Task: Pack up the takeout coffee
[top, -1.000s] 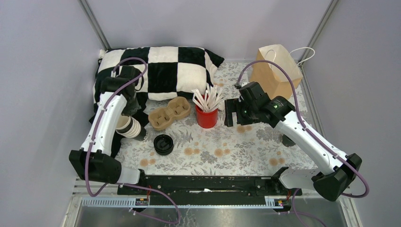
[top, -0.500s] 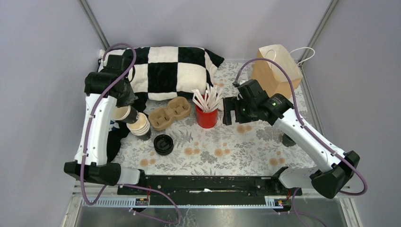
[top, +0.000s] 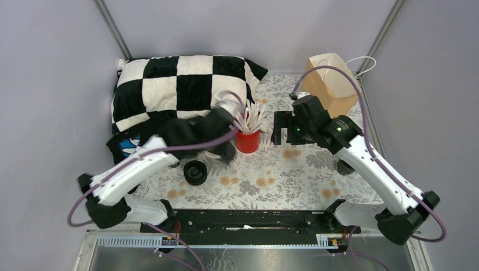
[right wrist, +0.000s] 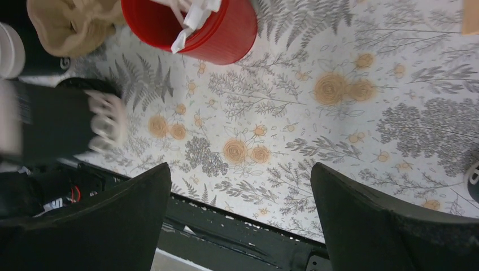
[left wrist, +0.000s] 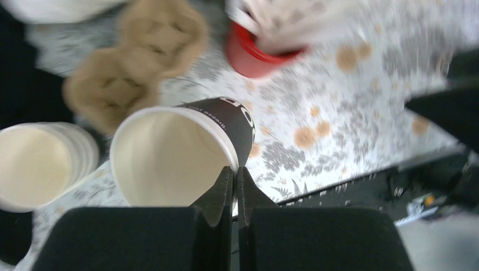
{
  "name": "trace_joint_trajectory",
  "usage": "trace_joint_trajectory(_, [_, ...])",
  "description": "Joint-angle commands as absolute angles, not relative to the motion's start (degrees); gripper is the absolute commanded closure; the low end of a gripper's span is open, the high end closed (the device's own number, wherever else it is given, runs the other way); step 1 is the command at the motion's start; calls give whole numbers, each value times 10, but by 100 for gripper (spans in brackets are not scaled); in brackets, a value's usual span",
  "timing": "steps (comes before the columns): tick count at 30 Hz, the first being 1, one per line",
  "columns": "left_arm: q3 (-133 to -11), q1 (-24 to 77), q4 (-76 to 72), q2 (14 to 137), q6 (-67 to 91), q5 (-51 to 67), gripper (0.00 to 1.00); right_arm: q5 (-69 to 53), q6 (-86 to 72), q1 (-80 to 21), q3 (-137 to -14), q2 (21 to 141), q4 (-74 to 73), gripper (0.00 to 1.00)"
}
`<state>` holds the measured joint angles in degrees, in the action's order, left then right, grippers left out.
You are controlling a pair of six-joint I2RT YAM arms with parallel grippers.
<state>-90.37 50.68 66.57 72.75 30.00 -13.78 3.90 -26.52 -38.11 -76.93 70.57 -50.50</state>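
At the far left of the left wrist view a stack of cups [left wrist: 39, 164] is seen lying beside the held one. Just right of it, the cup [left wrist: 175, 155] is carried by the left gripper [left wrist: 234, 176], whose fingers [left wrist: 221, 195] are pinched together on the paper wall at the rim. It hangs above the table, in front of the carrier [left wrist: 135, 56], and no lid is on it.

The cup is judged to be light and empty, with a thin wall that would buckle under a hard squeeze. The rolled rim is its stiffest part, so a hold there, one finger inside and one outside, seems sound, though the cup may swing about such a narrow grip. Its long axis runs from mouth to base and is tilted. The white mouth is turned up towards the wrist camera, and the dark side leans off towards the red pot [left wrist: 257, 53].

Further right, beyond the pot of stirrers, the right gripper [right wrist: 240, 169] is held over bare cloth [right wrist: 339, 101] with its jaws wide apart and nothing between them. The bag [top: 330, 84] stands behind it, at the far right corner.
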Motion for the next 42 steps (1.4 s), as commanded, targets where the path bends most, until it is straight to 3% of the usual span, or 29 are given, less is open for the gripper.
trace_joint_trajectory(1, [-828, 655, 533, 764, 310, -233, 100, 115, -305, -364, -763, 638, -514, 0])
trace_joint_trajectory(5, [-818, 749, 496, 851, 255, -292, 100, 142, -324, -351, -743, 594, -525, 0])
trace_joint_trajectory(20, [-811, 767, 438, 994, 163, -216, 100, 173, -365, -345, -729, 529, -557, 0])
trace_joint_trajectory(23, [-813, 767, 441, 992, 164, -215, 78, 171, -365, -345, -729, 528, -558, 0])
trace_joint_trajectory(30, [-864, 765, 557, 921, 216, -257, 38, 175, -357, -345, -734, 527, -560, 0])
trace_joint_trajectory(33, [-872, 722, 611, 848, 287, -227, 32, 175, -351, -345, -736, 530, -559, 0])
trace_joint_trajectory(37, [-771, 574, 617, 742, 364, -119, 25, 157, -348, -345, -726, 535, -545, 0])
trace_joint_trajectory(42, [-696, 443, 643, 721, 343, -33, 17, 137, -343, -345, -721, 544, -527, 0])
